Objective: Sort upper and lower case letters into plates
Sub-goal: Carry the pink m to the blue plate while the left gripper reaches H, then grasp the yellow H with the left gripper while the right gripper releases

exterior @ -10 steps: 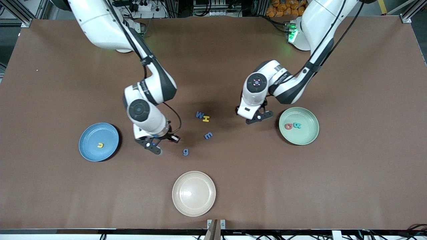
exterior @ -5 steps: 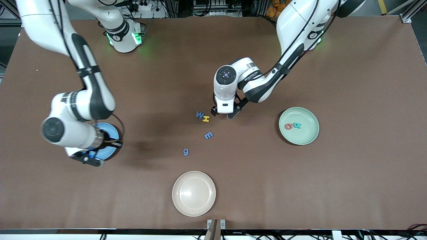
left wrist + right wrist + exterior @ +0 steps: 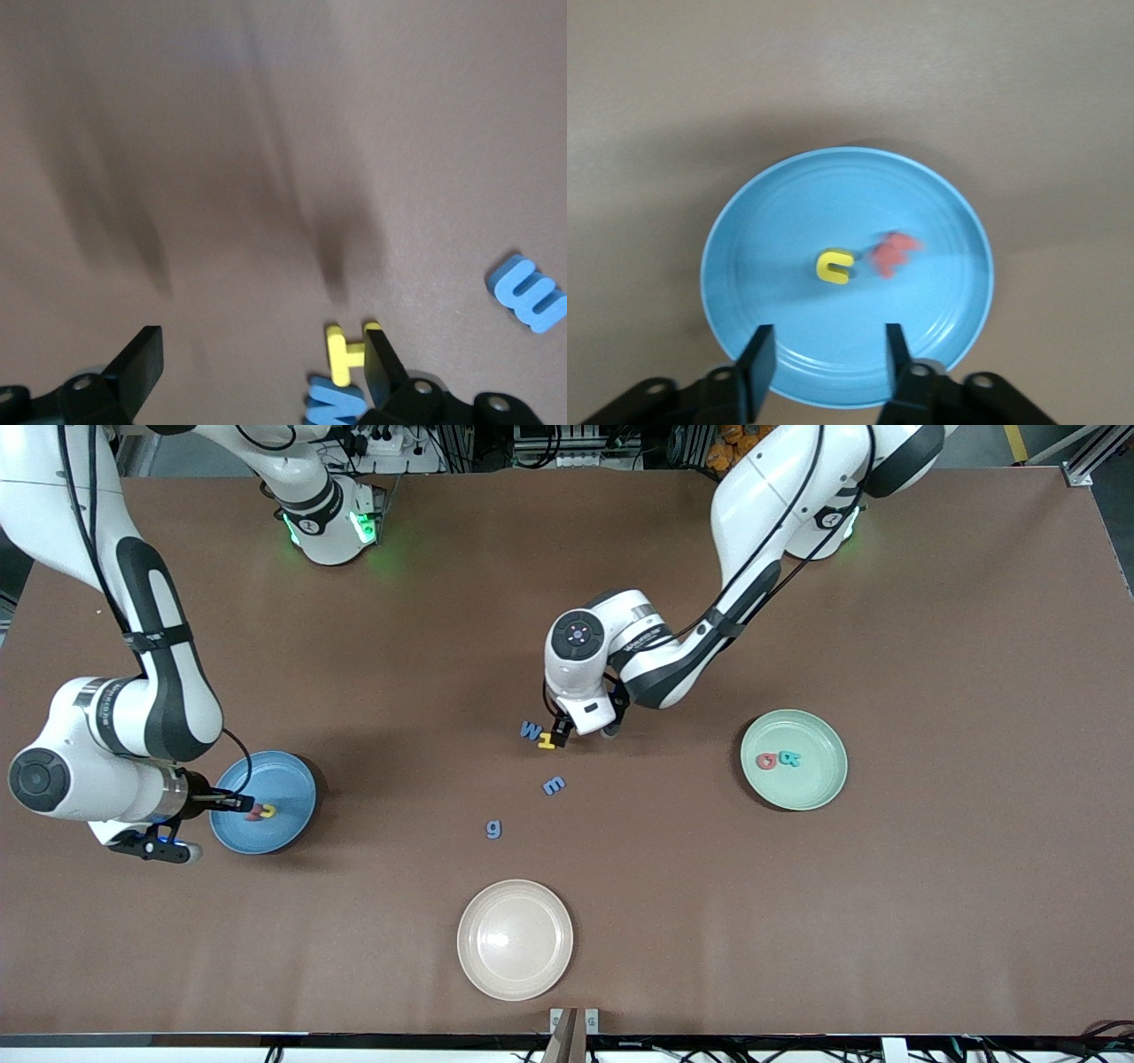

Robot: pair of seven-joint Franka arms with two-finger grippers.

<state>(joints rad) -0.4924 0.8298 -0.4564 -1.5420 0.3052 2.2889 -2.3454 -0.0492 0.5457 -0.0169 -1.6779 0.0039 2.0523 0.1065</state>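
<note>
Table: brown (image 3: 930, 921), with a cream plate (image 3: 515, 940) near the front camera.
Right gripper (image 3: 824, 363): over the blue plate (image 3: 288, 775), fingers apart, holding nothing.
Blue plate: held a yellow letter (image 3: 834, 266) and a red letter (image 3: 893, 251).
Left gripper (image 3: 261, 372): wide, low over the yellow H (image 3: 547, 740), beside the W (image 3: 530, 731).
Green plate (image 3: 819, 788): held two letters.
Loose: m (image 3: 554, 785), g (image 3: 493, 829).

A robotics lab. Two white arms (image 3: 656, 655) stand bolted at a brown table (image 3: 930, 921). Aluminium framing (image 3: 1085, 465) and cables (image 3: 372, 438) line its edge.
</note>
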